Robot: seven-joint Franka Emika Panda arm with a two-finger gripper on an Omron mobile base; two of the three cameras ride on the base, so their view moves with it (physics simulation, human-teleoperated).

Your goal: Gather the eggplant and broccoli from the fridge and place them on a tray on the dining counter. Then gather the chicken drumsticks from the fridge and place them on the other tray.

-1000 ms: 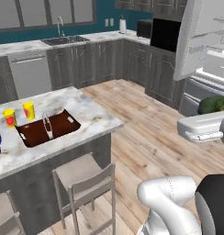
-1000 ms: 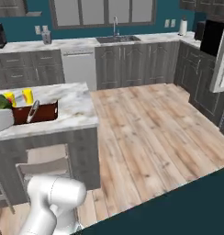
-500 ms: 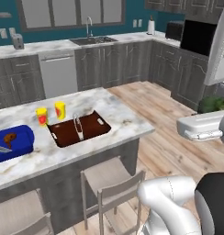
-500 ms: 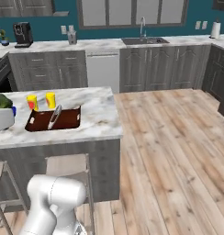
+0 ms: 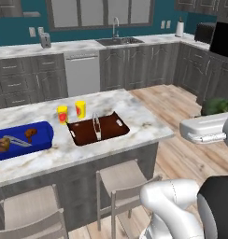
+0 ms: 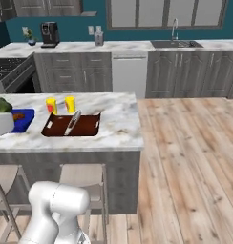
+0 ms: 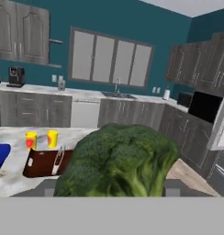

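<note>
Since the earlier pictures the whole scene has slid across both base views: the camera has turned with the base, and the island table (image 5: 134, 121) now stands more in the middle of the left base view, while the things on it keep their places among themselves.

The broccoli (image 7: 120, 160) sits right in front of the hand camera, large and green, and hides the fingertips. The claw (image 7: 114, 186) seems to be closed around the broccoli, with the jaws standing wide on its body, though the contact itself is covered by the vegetable. In the left base view a bit of the broccoli (image 5: 217, 106) shows just above the white hand, well apart from the table, to its right. In the right base view it (image 6: 1, 105) appears at the left edge, above the near end of the table.

On the table lies a brown tray (image 5: 98, 129) with a long metal utensil (image 5: 96, 126) resting across it. Just behind the brown tray stand two small yellow jars (image 5: 71, 112) side by side. To the left of the brown tray lies a blue tray (image 5: 39, 135); on it rest brownish pieces (image 5: 29, 133), perhaps chicken drumsticks, but they are too small to tell. Two stools (image 5: 123, 179) stand at the near side of the table.
</note>
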